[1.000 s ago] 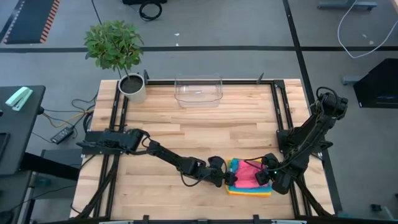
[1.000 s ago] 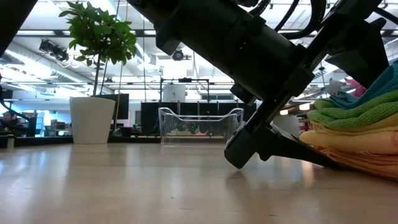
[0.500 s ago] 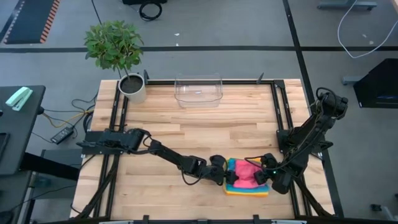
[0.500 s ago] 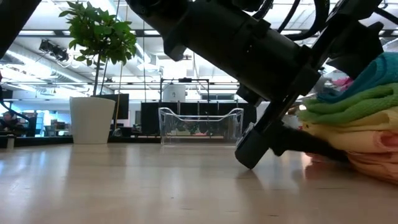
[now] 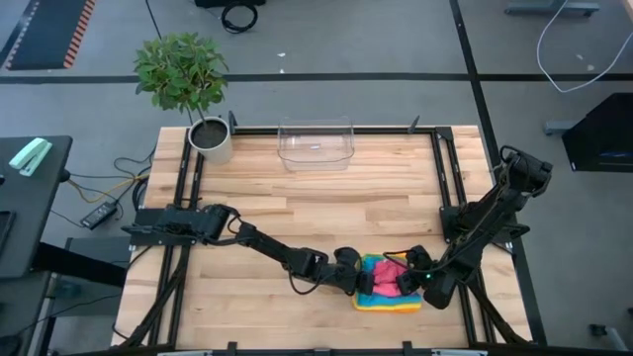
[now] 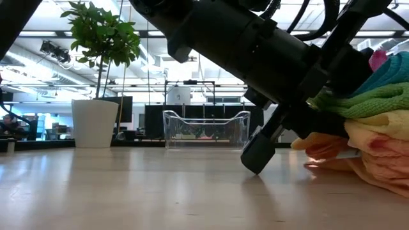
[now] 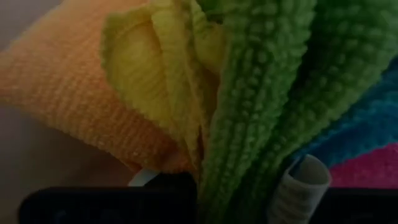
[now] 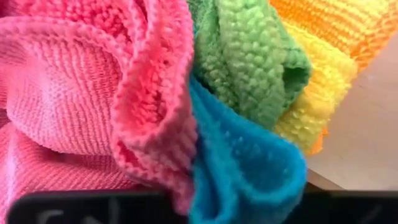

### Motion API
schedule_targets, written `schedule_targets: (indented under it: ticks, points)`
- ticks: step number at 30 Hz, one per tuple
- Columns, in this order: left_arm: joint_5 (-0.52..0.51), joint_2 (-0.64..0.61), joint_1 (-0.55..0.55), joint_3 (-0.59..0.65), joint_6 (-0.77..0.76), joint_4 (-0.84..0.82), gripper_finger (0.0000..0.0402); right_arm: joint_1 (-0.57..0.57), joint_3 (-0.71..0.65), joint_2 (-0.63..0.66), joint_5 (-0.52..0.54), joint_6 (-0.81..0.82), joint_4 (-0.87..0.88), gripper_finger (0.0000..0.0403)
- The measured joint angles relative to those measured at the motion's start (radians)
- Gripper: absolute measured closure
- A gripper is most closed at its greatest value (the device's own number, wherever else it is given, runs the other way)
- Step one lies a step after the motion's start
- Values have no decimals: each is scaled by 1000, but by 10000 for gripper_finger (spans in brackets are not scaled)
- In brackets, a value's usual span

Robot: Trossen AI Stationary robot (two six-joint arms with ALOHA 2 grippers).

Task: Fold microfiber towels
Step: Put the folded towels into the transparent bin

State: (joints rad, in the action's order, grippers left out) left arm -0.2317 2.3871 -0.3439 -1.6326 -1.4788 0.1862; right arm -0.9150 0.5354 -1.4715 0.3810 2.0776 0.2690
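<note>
Towel stack (image 5: 388,287) lay between claws: left claw (image 5: 362,284) at 9 o'clock edge, right claw (image 5: 414,286) at 3 o'clock edge, both clamped on stack.

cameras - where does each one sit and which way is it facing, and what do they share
High view: above the table, looking straight down; both arms, left gripper and right gripper pressing the towel stack from either side.
Low view: at table-top height, looking across to the plant pot and clear bin; a dark arm fills the top.
Left wrist view: at the stack's edge, green towel bunched between its fingers.
Right wrist view: the opposite edge, pink towel nearest.
Shared: all four show the stack.
</note>
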Motion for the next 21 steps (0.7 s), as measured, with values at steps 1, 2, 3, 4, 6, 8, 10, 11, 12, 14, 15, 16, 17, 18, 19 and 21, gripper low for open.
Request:
schedule_targets:
  ticks: [1, 2, 3, 4, 6, 8, 10, 11, 12, 14, 15, 16, 17, 18, 19, 21]
  points:
    - [1, 0, 0, 0, 0, -2, 330, -1, 0, 1, 5, -6, -2, 309]
    - [1, 0, -1, 0, -1, -3, 330, -3, 0, 4, 9, -10, -2, 319]
    - [0, 0, -2, 0, -1, -3, 330, -5, -1, 8, 12, -11, -2, 321]
    - [0, 0, -2, 0, 0, -3, 330, -5, 1, 14, 12, -16, 2, 321]
    - [2, -6, -2, 1, 0, -4, 330, -5, 11, 26, 9, -21, 22, 321]
    - [2, -17, -2, 3, 16, -10, 330, -4, 19, 43, 6, -30, 40, 321]
    - [5, -32, 0, 7, 51, -24, 330, -2, 31, 64, 8, -44, 58, 321]
    - [6, -44, 2, 8, 69, -34, 330, -1, 41, 74, 15, -49, 74, 321]
    - [7, -57, 4, 8, 84, -43, 330, -1, 56, 83, 25, -53, 98, 321]
    - [6, -88, 9, 8, 99, -54, 330, 0, 87, 103, 38, -58, 166, 321]
    - [4, -100, 11, 6, 99, -63, 330, 3, 104, 111, 42, -59, 208, 321]
    - [0, -111, 14, 5, 103, -77, 330, 6, 119, 118, 44, -62, 245, 321]
    - [-4, -119, 15, 5, 109, -95, 330, 10, 133, 126, 49, -67, 277, 321]
    - [-11, -124, 16, 5, 117, -105, 330, 14, 147, 135, 53, -74, 308, 321]
    - [-17, -130, 17, 5, 125, -116, 330, 21, 160, 142, 58, -84, 332, 321]
    - [-23, -144, 22, 5, 142, -123, 330, 37, 179, 155, 61, -111, 362, 321]
